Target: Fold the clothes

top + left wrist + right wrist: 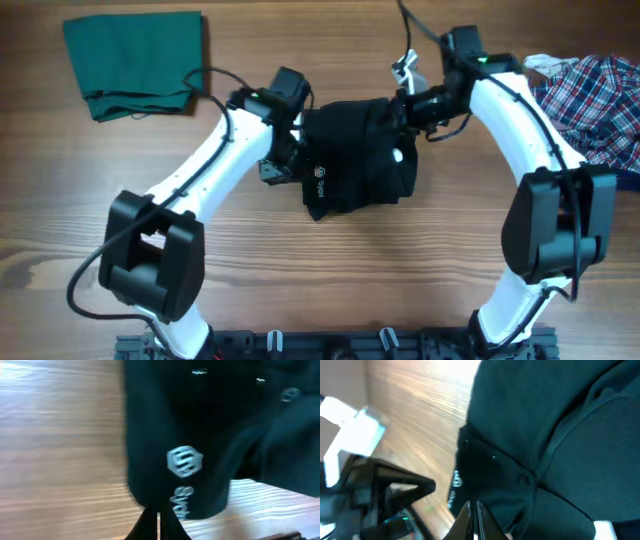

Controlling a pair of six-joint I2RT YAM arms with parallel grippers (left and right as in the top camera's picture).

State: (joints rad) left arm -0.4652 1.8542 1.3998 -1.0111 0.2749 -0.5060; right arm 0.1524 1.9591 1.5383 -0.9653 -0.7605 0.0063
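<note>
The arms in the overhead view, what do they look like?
Both the left arm and right arm have smooth white links between bulky black joint housings, with thin black cables looping alongside. Each wrist shows a small green light. Fingers are slim and dark.

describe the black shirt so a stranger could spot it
On the wooden table, look between the left arm and the right arm. The bunched black polo shirt lies there. Unlike the green garment far left and the plaid shirt far right, it is black with a small white logo.
</note>
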